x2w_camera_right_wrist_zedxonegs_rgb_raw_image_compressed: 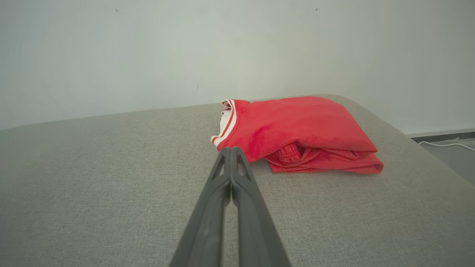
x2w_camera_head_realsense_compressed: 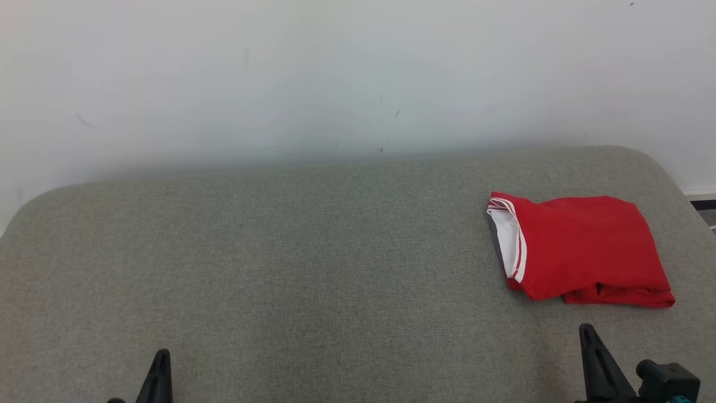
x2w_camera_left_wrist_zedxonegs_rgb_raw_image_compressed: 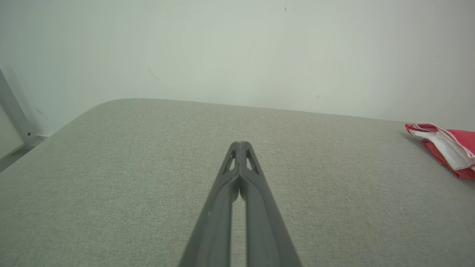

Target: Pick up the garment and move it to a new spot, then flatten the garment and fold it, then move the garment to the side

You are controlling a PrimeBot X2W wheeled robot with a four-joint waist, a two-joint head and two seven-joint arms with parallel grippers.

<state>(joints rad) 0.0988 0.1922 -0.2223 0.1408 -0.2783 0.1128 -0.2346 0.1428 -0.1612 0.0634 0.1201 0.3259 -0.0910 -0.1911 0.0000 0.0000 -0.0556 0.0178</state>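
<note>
Rightward, folded garment (x2w_camera_head_realsense_compressed: 582, 246) lies near the grey surface's (x2w_camera_head_realsense_compressed: 279, 252) far corner.

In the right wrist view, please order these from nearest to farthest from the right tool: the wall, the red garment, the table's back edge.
1. The red garment, just ahead of the shut right tool.
2. The table's back edge, behind the garment.
3. The wall, farthest back.

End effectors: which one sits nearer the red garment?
The right end effector, just short of the red garment; the left end effector sits far across the grey surface.
</note>
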